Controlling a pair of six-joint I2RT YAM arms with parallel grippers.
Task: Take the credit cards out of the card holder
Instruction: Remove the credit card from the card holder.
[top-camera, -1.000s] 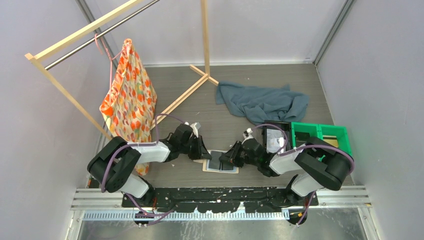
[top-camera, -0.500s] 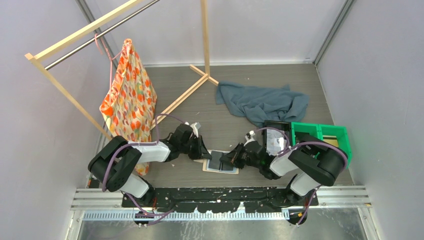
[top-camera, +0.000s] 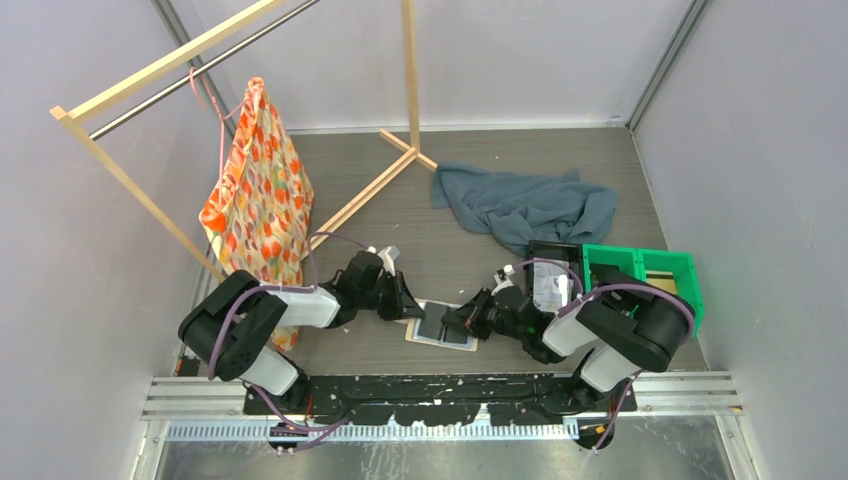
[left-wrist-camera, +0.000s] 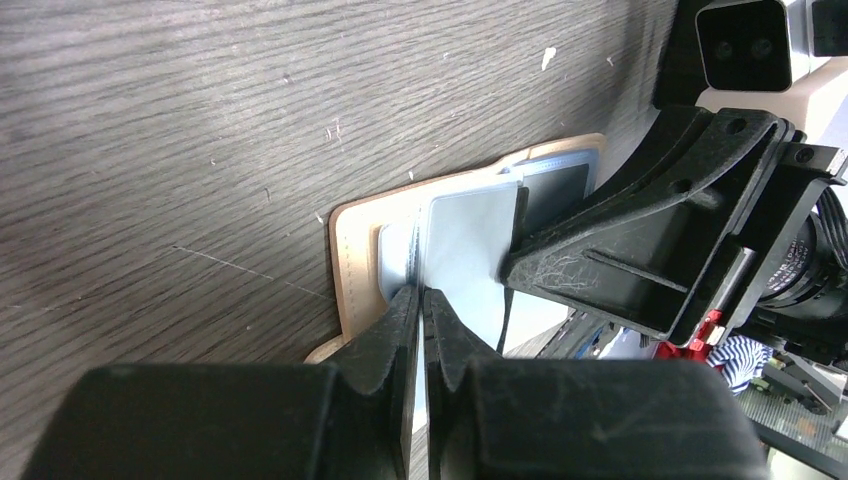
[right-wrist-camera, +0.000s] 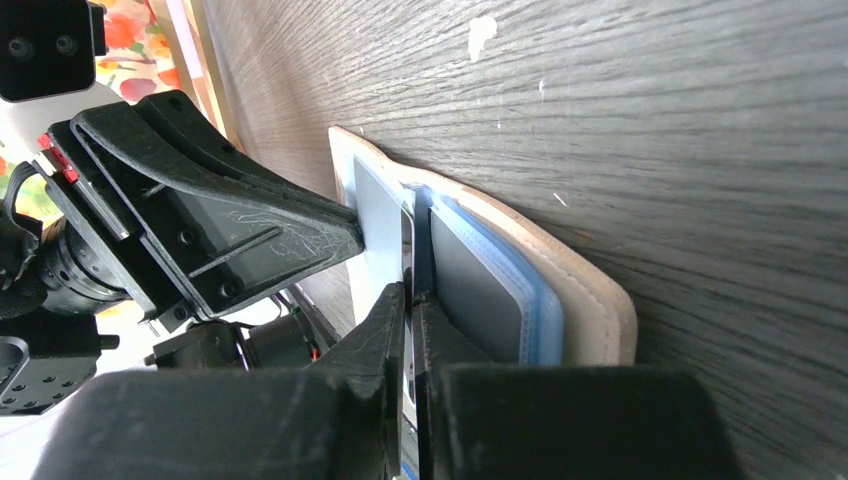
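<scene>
The tan card holder (top-camera: 440, 328) lies open on the table between both arms, near the front edge. One pale blue-grey inner leaf (left-wrist-camera: 465, 250) stands raised off it. My left gripper (left-wrist-camera: 421, 292) is shut on that leaf's near edge. From the opposite side, my right gripper (right-wrist-camera: 410, 290) is shut on a thin dark-edged credit card (right-wrist-camera: 407, 235) at the same leaf. Another dark grey card (right-wrist-camera: 480, 290) sits in a blue pocket against the tan cover (right-wrist-camera: 590, 300). In the top view the left gripper (top-camera: 412, 308) and right gripper (top-camera: 458, 320) nearly meet over the holder.
A black tray (top-camera: 550, 275) and a green bin (top-camera: 640, 272) stand behind the right arm. A grey-blue cloth (top-camera: 525, 205) lies behind them. At the left, a patterned bag (top-camera: 258, 185) hangs on a wooden rack (top-camera: 410, 80).
My right gripper has shifted slightly over the holder and its jaws have closed on the thin card edge. The left gripper has stayed shut in place.
</scene>
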